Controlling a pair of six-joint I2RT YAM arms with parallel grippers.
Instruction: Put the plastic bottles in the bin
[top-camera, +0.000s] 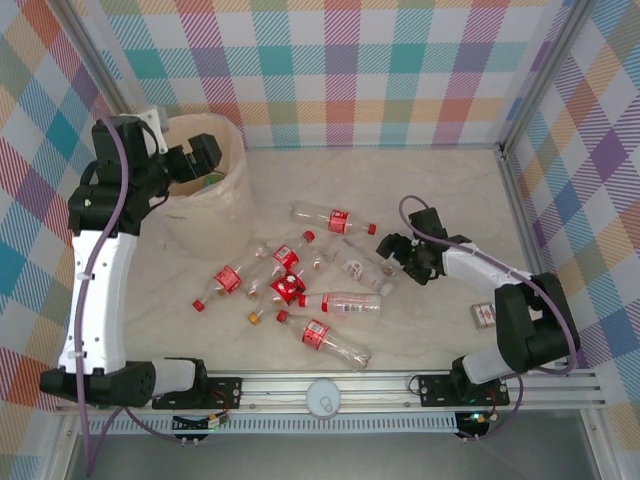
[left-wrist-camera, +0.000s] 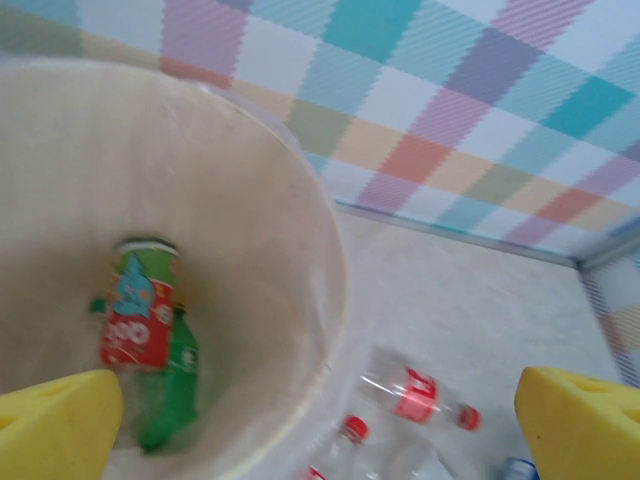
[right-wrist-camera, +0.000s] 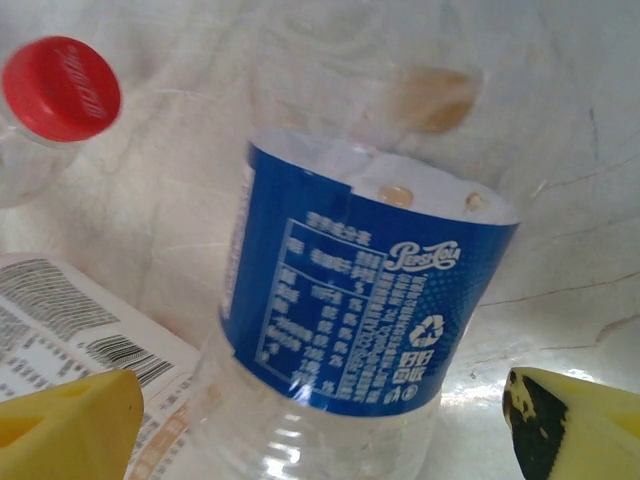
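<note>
From the overhead camera, the bin (top-camera: 238, 190) stands at ten o'clock on the table. The loose plastic bottles (top-camera: 300, 290) are heaped about the centre, spreading towards five o'clock.

My left gripper (left-wrist-camera: 318, 428) hangs over the bin mouth with its jaws spread wide and nothing between them. Below it, a green bottle with a red and green can on top of it lies on the bin floor.

My right gripper (top-camera: 397, 250) is down at three o'clock of the heap. On its wrist camera the yellow pads (right-wrist-camera: 65, 425) stand either side of a blue-labelled Pepsi bottle (right-wrist-camera: 360, 320), open and clear of the plastic. A red cap (right-wrist-camera: 62, 88) from a neighbouring bottle sits at ten o'clock of it, and a barcode label (right-wrist-camera: 80, 330) lies just beside it at eight o'clock.

I judge this bottle empty and very light. Its walls look thin and will dent under a firm squeeze, and its smooth round body is likely to roll or squirt out sideways. I would close across the labelled band, where the paper gives some friction, squarely over the middle of the body and gently. The neighbours lie so near that a nudge could set them rolling.
</note>
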